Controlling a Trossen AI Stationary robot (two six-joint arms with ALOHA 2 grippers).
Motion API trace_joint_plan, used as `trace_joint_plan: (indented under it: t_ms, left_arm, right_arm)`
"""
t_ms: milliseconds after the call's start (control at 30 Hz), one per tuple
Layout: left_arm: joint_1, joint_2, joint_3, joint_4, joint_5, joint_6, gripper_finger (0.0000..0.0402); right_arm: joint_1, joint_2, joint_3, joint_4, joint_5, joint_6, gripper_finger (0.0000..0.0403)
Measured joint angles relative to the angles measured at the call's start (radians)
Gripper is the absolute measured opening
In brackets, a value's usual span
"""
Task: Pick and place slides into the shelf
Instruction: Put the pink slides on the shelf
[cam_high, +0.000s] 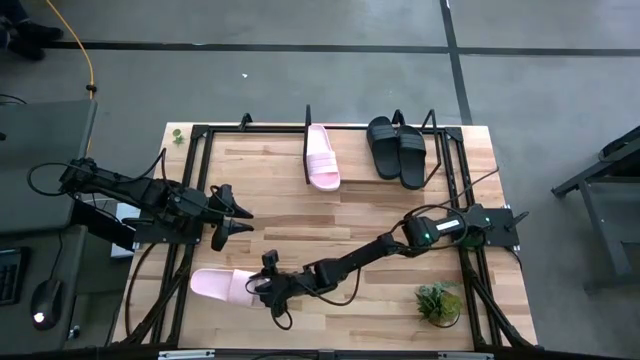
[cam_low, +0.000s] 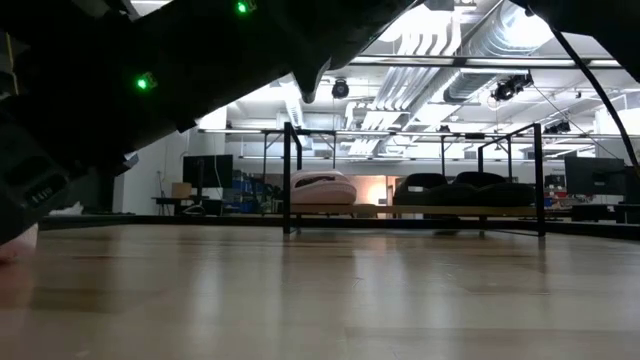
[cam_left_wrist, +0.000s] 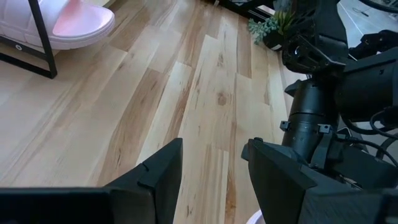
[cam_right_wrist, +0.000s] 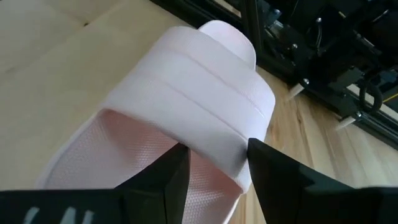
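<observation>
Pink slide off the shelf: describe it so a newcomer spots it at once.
Start at the wooden table, then go to its near-left corner, across from the shelf at the far edge. The loose pink slide lies flat there, and the right end effector has a finger under its strap. The other pink slide sits in the shelf beside the two black slides.

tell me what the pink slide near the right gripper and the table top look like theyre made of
The pink slide looks like soft moulded foam or rubber, matte: its broad strap has smooth ridges and its footbed a fine dimpled texture. The right gripper sits open at the strap's edge. The table top looks like pale wooden planks with a light sheen, showing grain, knots and seams.
</observation>
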Motion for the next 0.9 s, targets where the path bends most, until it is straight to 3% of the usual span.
trace_joint_plan:
  t_ms: [233,567,900]
  left_arm:
    - [0.000,0.000,0.000,0.000,0.000,0.000,0.0168]
    - [0.000,0.000,0.000,0.000,0.000,0.000,0.0168]
    - [0.000,0.000,0.000,0.000,0.000,0.000,0.0168]
  right_arm:
    - [0.000,0.000,0.000,0.000,-0.001,0.004,0.0124]
    - [-0.008,0.000,0.000,-0.006,-0.056,0.060,0.0012]
    - [-0.007,0.000,0.000,-0.024,-0.039,0.064,0.0003]
